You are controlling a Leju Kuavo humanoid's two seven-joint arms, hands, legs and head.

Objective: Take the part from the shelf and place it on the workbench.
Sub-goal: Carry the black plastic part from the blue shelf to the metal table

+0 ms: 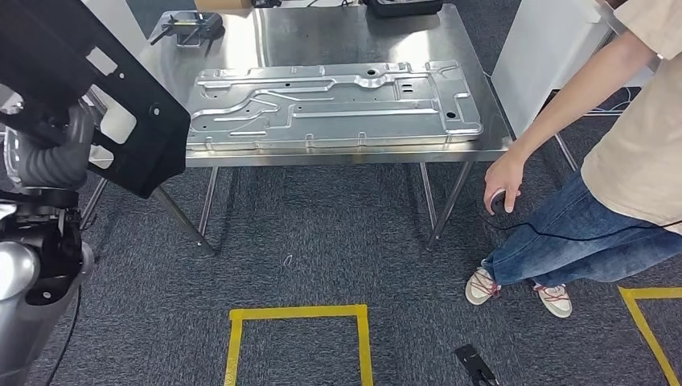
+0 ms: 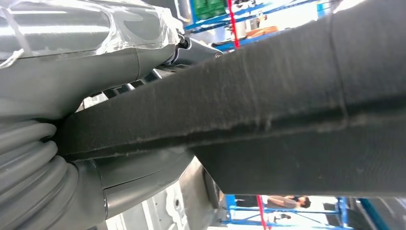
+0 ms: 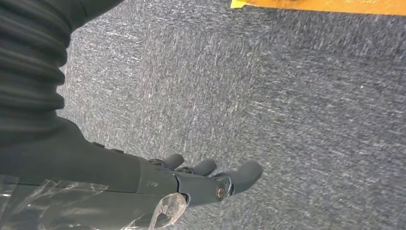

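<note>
Black flat part (image 1: 96,88) gripped in left hand (image 2: 72,72), fingers clamped on its edge, steel surface (image 1: 338,36) bearing stamped metal panel (image 1: 330,104), right hand (image 3: 143,182) empty, fingers apart above carpet (image 3: 287,120).

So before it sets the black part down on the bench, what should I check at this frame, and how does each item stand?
1. Left hand grips the black part: ok, the left wrist view shows the part clamped between thumb and fingers.
2. Part over the workbench: not ok, it hangs off the bench's left edge.
3. Free landing spot: not ok, the stamped metal panel covers the near half of the bench.
4. Right hand free: ok, it hangs over the carpet, fingers apart, holding nothing.
5. Person's hand away from the bench: cannot tell, it sits close beside the right corner.
</note>
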